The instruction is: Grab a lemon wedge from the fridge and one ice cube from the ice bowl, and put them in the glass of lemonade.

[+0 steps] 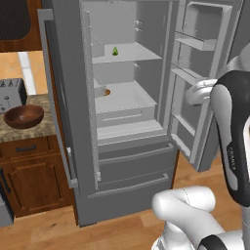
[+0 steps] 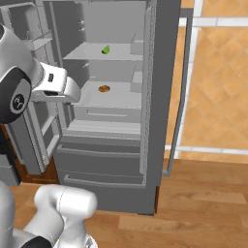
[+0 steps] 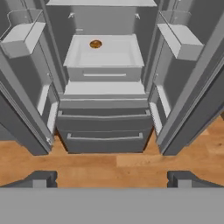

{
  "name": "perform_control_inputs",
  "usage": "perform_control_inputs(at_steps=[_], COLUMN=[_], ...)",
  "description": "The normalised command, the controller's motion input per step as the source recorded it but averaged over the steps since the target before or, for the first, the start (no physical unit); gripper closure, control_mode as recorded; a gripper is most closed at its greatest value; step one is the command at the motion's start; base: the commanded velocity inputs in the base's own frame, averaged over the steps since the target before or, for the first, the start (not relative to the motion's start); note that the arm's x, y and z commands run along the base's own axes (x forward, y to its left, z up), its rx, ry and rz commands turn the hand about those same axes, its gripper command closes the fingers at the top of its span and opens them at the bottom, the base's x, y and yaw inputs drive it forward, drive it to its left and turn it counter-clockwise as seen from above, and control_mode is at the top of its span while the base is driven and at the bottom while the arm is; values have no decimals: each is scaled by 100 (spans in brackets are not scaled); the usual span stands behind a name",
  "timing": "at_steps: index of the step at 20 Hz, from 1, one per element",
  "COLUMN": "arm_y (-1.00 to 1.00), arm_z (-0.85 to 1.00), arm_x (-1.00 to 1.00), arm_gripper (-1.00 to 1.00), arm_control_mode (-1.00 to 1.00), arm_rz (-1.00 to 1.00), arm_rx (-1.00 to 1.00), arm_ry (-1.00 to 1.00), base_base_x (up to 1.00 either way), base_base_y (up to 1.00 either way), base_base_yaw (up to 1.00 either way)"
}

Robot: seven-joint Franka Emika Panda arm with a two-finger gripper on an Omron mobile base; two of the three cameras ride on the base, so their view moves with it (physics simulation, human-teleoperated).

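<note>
Fingers spread wide, gripper [image 3: 109, 178] faces the open fridge [image 1: 161, 127]; orange lump [image 1: 115, 51] sits upper centre, above its aim

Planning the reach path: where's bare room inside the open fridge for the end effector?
Upper shelf: bare right of the lemon wedge. Lower shelf: bare in front and right of the orange lump. Crowded nowhere; tightest by the door bins.

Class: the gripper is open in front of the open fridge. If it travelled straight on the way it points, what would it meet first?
Probably the fridge: the gripper aims at its lower drawer fronts, nothing visibly between. Depth is uncertain.
</note>
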Motion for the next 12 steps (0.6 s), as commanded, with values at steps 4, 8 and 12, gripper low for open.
perform_control_inputs(at_steps=[4,8,12], arm_y=[-5,0,0], arm_z=[0,-19,-18], arm_x=[1,12,5], arm_gripper=[-100,-100,-100], arm_control_mode=[-100,-100,-100], arm_rz=[-2,-9,-7], arm_rx=[0,0,0], arm_ry=[3,1,0], base_base_x=[0,0,0], base_base_y=[0,0,0], base_base_yaw=[0,0,0])
